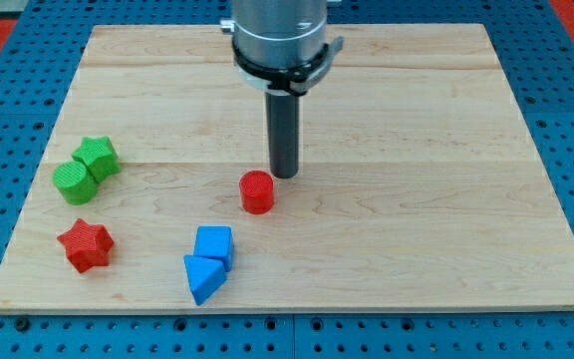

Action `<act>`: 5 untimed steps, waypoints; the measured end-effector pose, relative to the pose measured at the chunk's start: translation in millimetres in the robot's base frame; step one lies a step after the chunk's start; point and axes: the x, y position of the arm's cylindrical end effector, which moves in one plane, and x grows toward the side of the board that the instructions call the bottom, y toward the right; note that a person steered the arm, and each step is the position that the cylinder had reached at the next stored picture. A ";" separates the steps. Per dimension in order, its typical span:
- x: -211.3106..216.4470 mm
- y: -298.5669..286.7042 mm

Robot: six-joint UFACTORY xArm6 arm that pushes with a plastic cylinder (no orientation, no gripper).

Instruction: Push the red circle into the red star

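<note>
The arm carries no pincer, only a rod, so nothing is grasped. The tip [284,176] rests just beside the red circle [257,191], on its upper right. The red star [86,245] lies well apart, toward the view's lower left. The approach looks done; next comes 1 steady push left and slightly down, passing above the 2 blue blocks [208,262].

Rod upright, my tip [284,176] down on board, arm overhead at view's top
</note>
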 end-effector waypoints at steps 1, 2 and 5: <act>20.5 -59.8; 37.5 -147.5; 19.5 -96.0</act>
